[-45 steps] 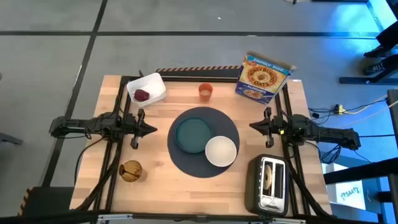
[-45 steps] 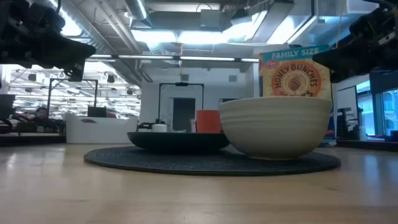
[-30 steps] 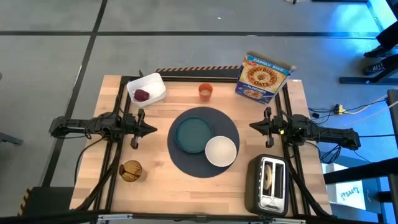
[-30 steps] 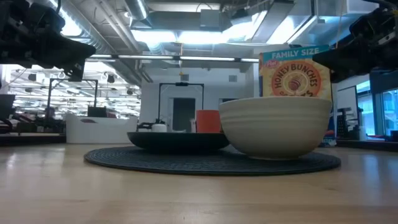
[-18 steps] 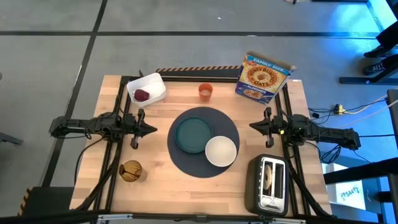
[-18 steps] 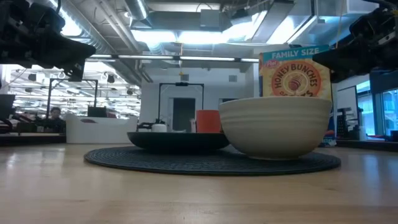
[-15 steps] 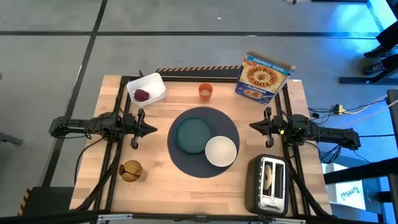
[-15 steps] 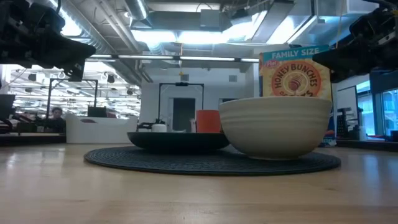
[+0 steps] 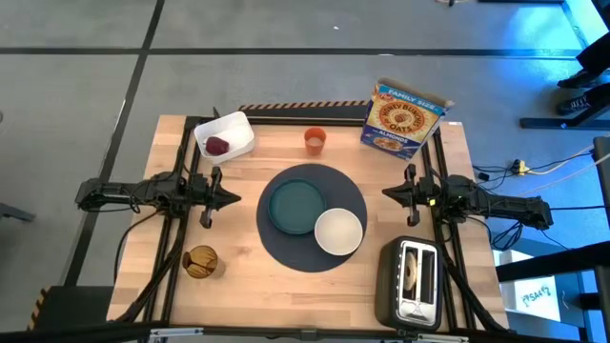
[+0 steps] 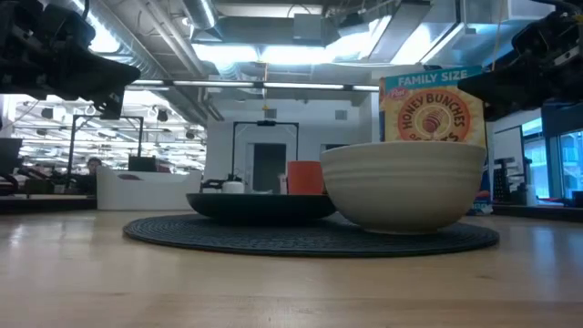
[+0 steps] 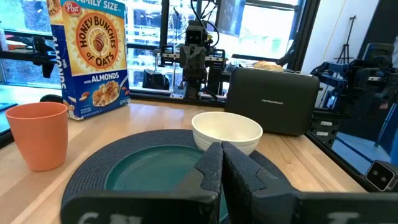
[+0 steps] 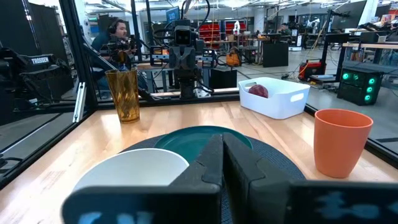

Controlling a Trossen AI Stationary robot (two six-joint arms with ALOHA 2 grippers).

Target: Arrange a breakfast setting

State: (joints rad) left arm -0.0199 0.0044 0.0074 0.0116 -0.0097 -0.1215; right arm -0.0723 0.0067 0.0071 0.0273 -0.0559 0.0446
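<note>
bagel (image 9: 410,273) half hidden in toaster (image 9: 411,283) slot, frame lower right | fruit (image 9: 218,146) in white bin (image 9: 238,135) upper left | plate (image 9: 294,206), bowl (image 9: 337,232) on placemat (image 9: 312,216) centre | cup (image 9: 315,140) above, clear wood around | left gripper (image 9: 232,198), right gripper (image 9: 390,193) at mat's sides, fingers together, holding nothing

Left hand (image 9: 232,199) and right hand (image 9: 388,193), both closed, facing inward.

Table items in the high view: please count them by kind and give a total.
Placemat: 1
Plate: 1
Bowl: 1
Cups (orange, amber): 2
Bin: 1
Fruit: 1
Cereal box: 1
Toaster: 1
Total: 9
</note>
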